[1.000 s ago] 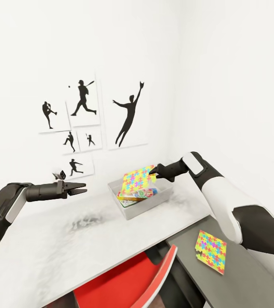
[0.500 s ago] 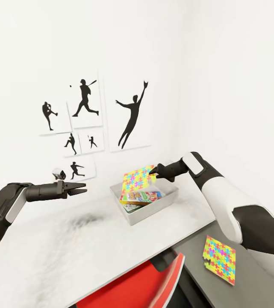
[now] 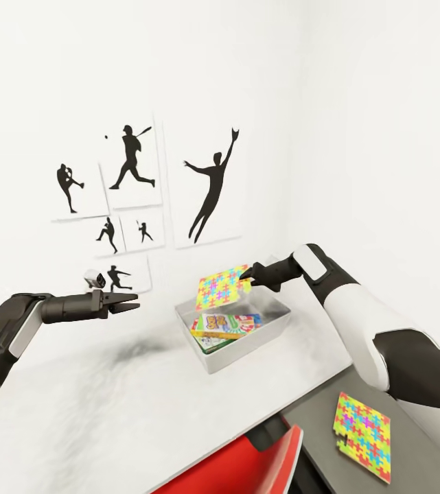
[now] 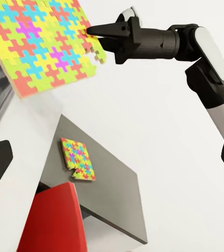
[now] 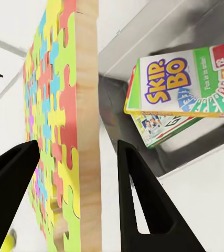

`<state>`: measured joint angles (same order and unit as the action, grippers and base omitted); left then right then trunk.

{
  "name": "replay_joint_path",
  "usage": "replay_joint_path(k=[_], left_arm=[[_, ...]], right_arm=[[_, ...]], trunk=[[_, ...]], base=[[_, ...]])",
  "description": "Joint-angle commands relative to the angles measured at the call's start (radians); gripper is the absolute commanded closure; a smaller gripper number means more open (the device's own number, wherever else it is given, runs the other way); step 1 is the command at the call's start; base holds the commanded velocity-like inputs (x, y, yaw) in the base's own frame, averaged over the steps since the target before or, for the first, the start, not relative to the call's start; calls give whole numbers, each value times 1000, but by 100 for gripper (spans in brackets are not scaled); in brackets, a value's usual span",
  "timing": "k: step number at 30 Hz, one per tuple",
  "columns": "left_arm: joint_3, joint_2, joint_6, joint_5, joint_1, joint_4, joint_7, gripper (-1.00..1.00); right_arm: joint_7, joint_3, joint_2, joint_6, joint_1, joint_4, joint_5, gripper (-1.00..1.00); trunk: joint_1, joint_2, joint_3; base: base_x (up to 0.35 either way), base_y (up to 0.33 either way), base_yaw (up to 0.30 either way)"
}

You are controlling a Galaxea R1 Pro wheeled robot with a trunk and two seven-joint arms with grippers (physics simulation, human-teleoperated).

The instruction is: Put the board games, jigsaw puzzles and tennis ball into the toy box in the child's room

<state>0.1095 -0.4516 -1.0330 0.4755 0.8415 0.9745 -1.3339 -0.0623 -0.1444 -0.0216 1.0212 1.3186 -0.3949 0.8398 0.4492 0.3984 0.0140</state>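
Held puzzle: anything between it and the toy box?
Nothing visible. The right end effector holds the puzzle by a corner, tilted above the toy box, whose top is open. Inside lie the Skip-Bo box and another game box under it, low, with room above them.

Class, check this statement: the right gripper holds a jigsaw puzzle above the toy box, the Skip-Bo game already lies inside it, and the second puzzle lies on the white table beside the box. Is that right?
Not quite. The second puzzle lies on the lower grey surface near the red chair, not on the white table, as the head view shows. The rest holds: the right gripper holds a jigsaw puzzle above the toy box, with the Skip-Bo game inside.
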Motion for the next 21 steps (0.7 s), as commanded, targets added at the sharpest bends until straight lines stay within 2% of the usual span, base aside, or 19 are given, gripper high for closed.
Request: replay_joint_path(k=[1, 21], left_arm=[[3, -1, -9, 3, 1, 0, -2, -100], [2, -1, -9, 3, 1, 0, -2, -100]], right_arm=[[-7, -6, 1, 0, 1, -1, 9, 100], [-5, -10, 2, -3, -3, 1, 5, 100]], trunk=[[1, 2, 1], [1, 2, 1]], base=[[124, 0, 0], [8, 0, 0]])
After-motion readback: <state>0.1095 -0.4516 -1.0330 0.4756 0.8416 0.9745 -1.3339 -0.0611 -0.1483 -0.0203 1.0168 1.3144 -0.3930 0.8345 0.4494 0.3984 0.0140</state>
